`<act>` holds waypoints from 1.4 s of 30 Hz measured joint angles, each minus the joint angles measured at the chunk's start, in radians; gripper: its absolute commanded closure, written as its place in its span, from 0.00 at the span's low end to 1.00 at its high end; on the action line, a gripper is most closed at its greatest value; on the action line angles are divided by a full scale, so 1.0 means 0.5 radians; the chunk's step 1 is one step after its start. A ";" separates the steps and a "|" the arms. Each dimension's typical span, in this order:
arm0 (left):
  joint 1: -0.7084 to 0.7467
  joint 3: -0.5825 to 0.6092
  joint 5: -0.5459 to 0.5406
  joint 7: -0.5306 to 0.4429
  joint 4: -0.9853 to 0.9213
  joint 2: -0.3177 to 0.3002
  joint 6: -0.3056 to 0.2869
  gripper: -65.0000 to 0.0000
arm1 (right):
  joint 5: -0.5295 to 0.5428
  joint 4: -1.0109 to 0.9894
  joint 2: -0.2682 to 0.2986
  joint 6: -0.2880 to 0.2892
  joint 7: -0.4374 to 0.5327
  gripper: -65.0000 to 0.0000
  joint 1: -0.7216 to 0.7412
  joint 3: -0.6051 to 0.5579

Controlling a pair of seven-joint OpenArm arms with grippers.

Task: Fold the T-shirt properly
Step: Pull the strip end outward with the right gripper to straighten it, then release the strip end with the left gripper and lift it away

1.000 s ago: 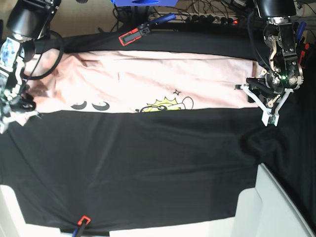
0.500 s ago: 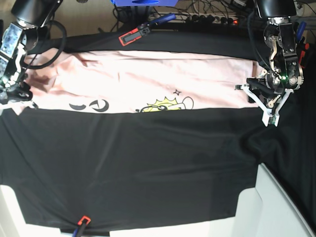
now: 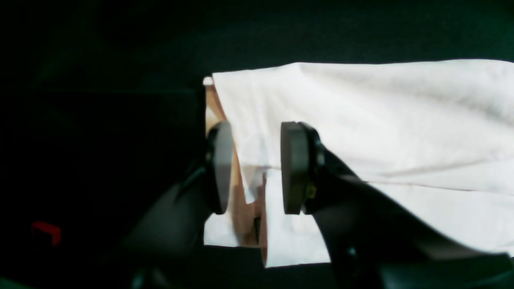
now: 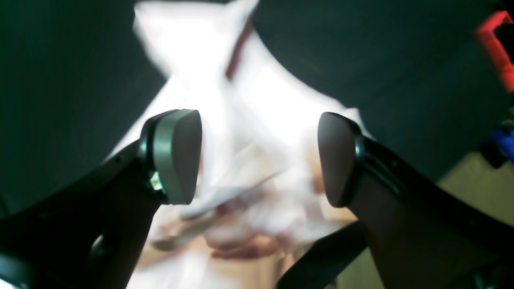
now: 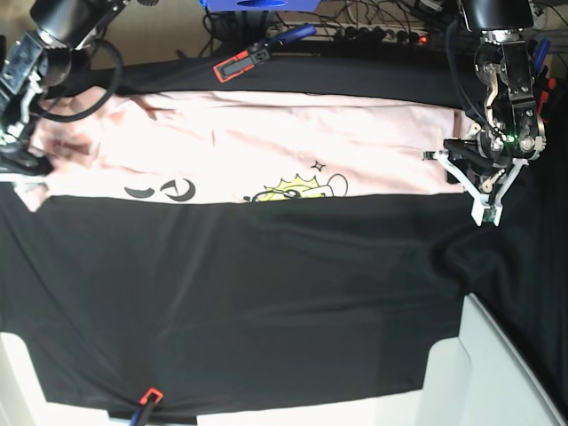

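The pink T-shirt (image 5: 266, 160) lies in a long folded band along the far edge of the black-draped worktop (image 5: 266, 302), its print showing at the near fold only in the base view. Up close, the left end effector (image 3: 251, 168) stands half spread astride the shirt's edge, pinching nothing. The right end effector (image 4: 259, 156), pads wide apart, hangs above rumpled, blurred cloth.

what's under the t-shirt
The T-shirt lies as a folded band on the black table cover, which shows on all sides of it. Whatever lies beneath the shirt itself is covered, as are its lower fold layers.
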 measured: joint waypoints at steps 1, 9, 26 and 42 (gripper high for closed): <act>0.000 0.000 0.000 0.000 0.000 0.000 -0.001 0.68 | -0.024 0.047 0.018 -0.003 0.033 0.33 -0.014 -0.002; 0.001 -0.001 0.002 0.000 0.000 -0.002 0.001 0.68 | 0.019 0.240 0.192 0.043 0.032 0.40 -0.088 -0.585; 0.011 0.000 0.000 0.000 0.001 -0.001 0.000 0.68 | -0.009 -0.556 0.330 0.196 0.191 1.00 0.159 -0.772; 0.021 -0.183 0.000 -0.002 0.000 -0.006 -0.006 0.68 | -0.015 -0.729 0.402 0.190 0.294 1.00 0.093 -0.578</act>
